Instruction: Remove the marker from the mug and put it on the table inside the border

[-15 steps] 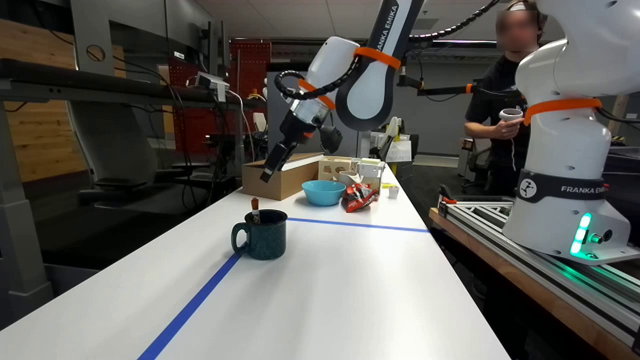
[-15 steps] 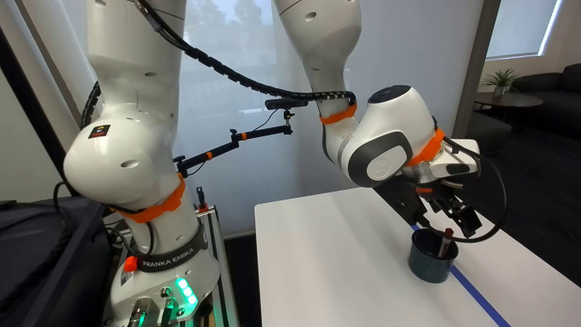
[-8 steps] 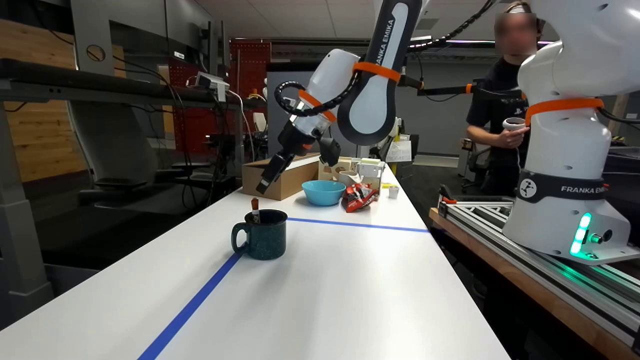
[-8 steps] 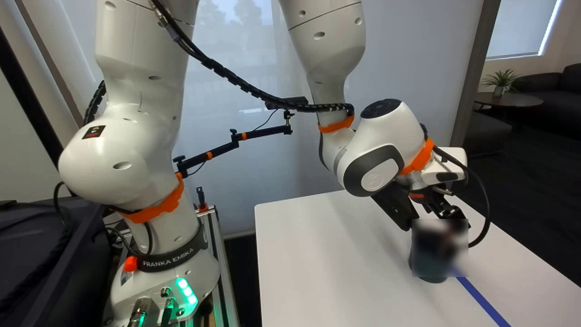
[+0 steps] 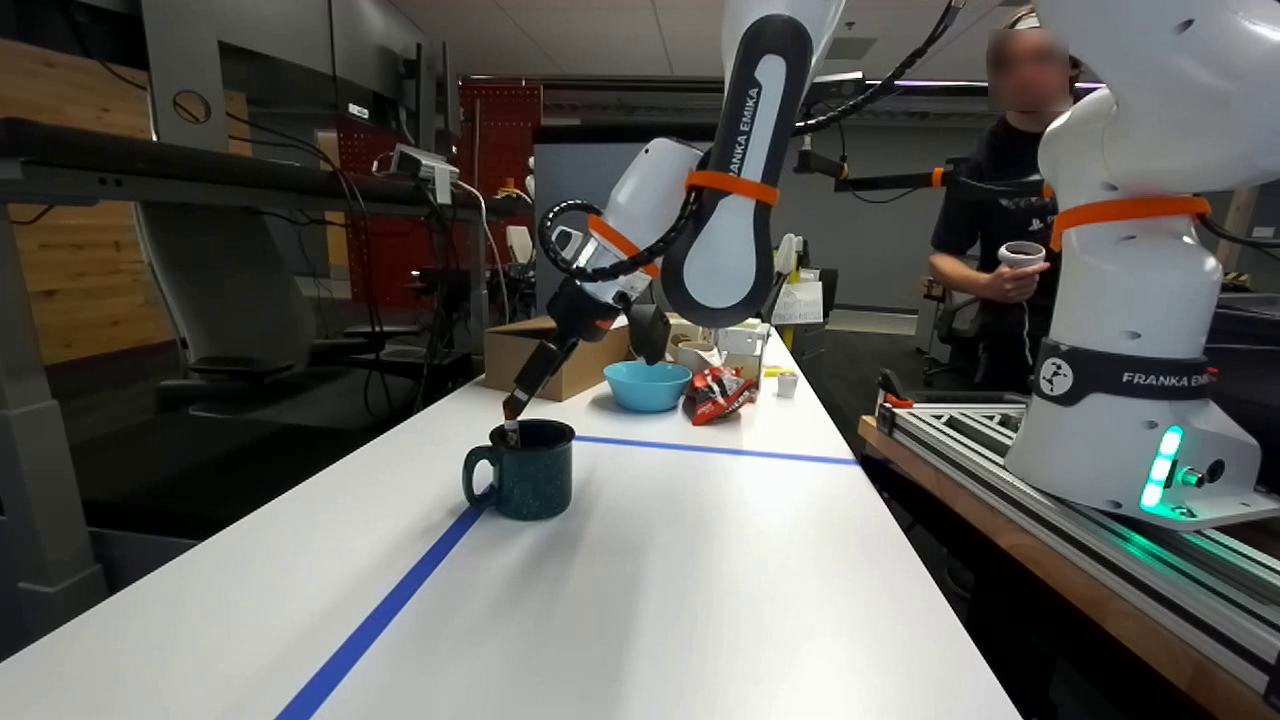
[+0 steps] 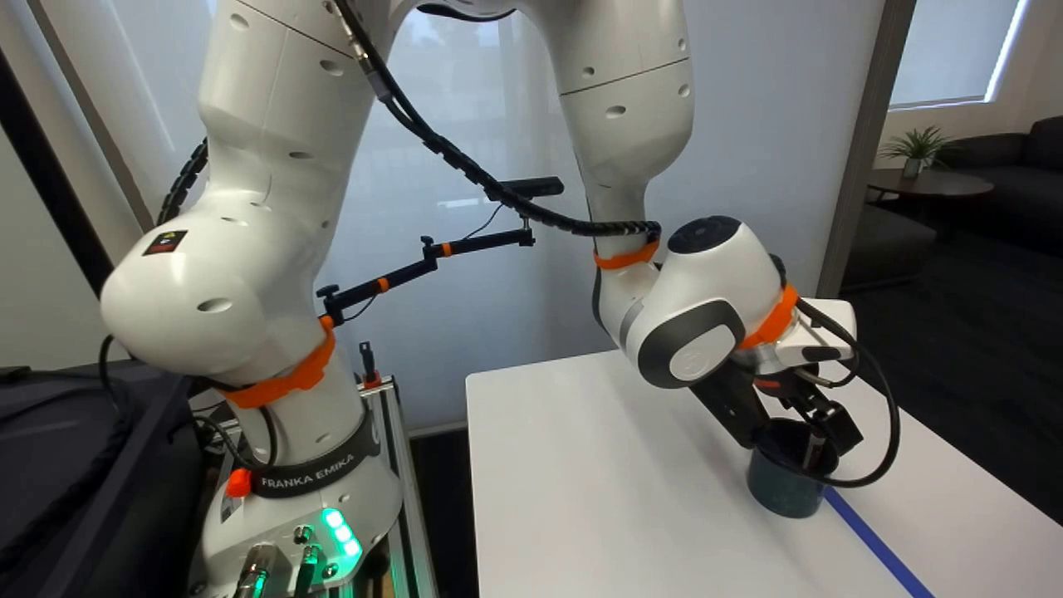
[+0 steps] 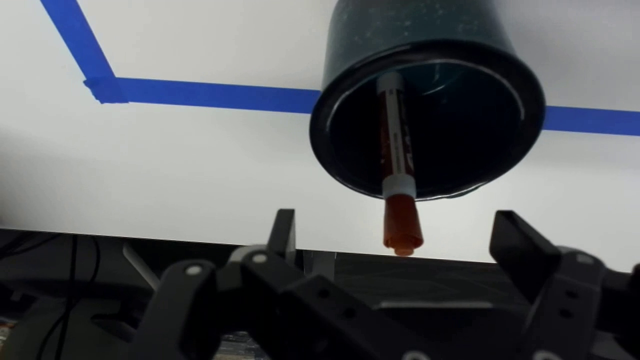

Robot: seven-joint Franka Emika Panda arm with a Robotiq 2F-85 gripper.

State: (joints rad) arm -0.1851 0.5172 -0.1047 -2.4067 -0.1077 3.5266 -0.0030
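The jaws stand wide either side of the marker (image 7: 397, 145), which leans ungripped in the mug (image 7: 420, 25); lifting it onto the counter (image 7: 190, 160) inside the tape border (image 7: 215, 95) remains.

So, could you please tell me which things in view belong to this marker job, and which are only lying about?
For the job:
marker
mug
white table
blue tape border
pincer, open

Only lying about:
light-blue bowl
red packet
cardboard box
small white cup
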